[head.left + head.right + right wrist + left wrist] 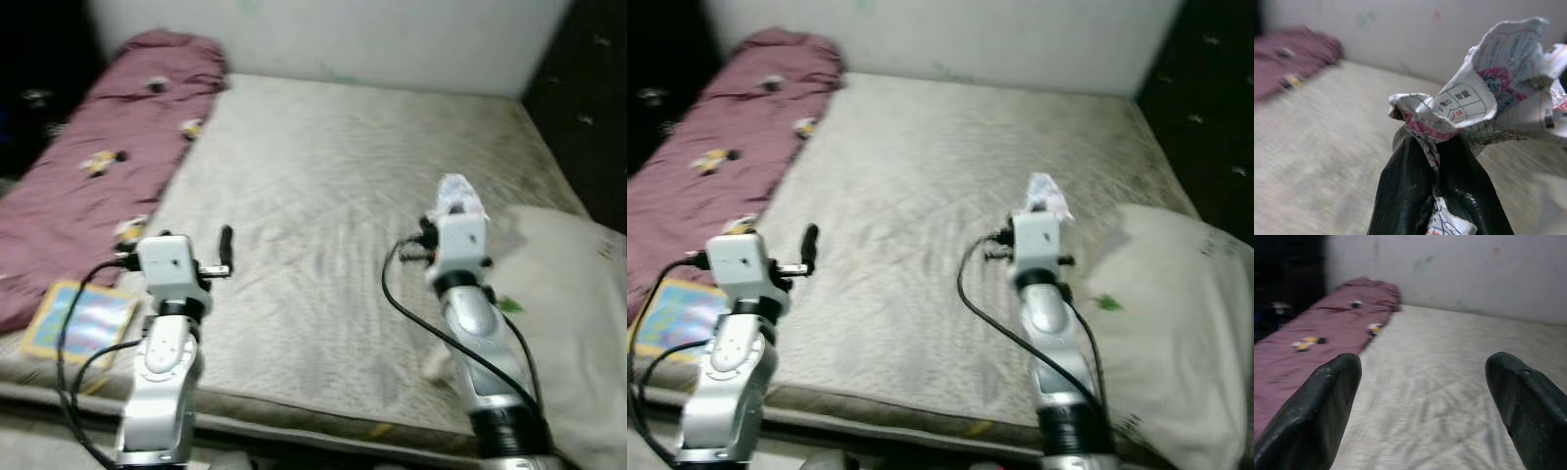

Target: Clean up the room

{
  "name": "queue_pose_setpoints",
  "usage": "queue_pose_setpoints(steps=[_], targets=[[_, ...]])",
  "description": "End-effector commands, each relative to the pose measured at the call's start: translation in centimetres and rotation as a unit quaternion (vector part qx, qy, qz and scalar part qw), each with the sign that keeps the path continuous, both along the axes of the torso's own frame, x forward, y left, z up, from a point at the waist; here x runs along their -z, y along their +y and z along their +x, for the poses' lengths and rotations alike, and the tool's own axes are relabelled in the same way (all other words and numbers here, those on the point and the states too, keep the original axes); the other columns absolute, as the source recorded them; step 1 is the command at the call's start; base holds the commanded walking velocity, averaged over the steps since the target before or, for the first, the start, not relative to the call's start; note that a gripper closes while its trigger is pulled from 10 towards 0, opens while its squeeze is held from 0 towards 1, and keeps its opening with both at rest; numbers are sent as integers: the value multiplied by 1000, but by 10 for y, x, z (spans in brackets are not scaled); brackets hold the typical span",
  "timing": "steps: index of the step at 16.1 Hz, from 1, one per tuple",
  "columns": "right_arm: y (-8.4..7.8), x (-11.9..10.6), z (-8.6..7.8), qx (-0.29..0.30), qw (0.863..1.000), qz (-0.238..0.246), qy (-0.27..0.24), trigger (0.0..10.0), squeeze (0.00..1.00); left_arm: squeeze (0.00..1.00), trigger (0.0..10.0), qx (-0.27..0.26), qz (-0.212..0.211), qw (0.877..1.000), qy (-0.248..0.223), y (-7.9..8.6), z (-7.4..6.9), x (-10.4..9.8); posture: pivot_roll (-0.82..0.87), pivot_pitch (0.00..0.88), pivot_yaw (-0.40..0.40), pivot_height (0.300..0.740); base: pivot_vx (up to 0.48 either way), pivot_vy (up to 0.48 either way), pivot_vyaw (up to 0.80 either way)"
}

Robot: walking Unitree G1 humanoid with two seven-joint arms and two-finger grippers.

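While both silver arms reach over a bare mattress point(323, 196) in the left eye view, the right gripper point(457, 201), right of centre, clenches a crumpled printed paper point(458, 193). A maroon blanket point(108, 166) lies along the upper left, a colourful book point(78, 321) at lower left, a white pillow point(573, 294) at right. The left wrist view shows the left gripper point(1425, 396) released, fingers wide apart above the mattress. The right wrist view shows black fingers point(1405, 196) pinching the paper at centre.
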State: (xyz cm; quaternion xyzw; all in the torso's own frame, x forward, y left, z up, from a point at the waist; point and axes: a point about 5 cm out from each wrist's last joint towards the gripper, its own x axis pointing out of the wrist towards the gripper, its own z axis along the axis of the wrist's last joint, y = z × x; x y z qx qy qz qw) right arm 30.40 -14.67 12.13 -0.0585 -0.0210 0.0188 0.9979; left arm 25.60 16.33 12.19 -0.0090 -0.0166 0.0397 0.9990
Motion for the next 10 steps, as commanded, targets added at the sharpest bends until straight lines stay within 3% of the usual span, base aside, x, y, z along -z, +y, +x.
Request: queue_pose_setpoints(steps=[1, 4, 6, 10], targets=[[0, -3, 1, -4, 1000, 0, -7, 10000, 0, 0, 10000, -3, -4, 1000, -1, 3, 1, -2, -22, 0, 1, 740, 0, 480, 0], [-2, 2, -3, -6, 1000, 0, 2, 10000, 0, 0, 10000, -6, -11, 1000, 8, 6, -3, 3, -21, 0, -3, 740, 0, 480, 0], [1, 3, -2, -12, 1000, -3, 2, 10000, 0, 0, 10000, -1, -14, 1000, 7, 3, -2, 2, -22, 0, -4, 740, 0, 480, -644], [2, 3, 0, -15, 1000, -1, 3, 10000, 0, 0, 10000, 10, -18, 1000, 2, -1, 0, 1, -19, 0, -11, 740, 0, 480, 0]])
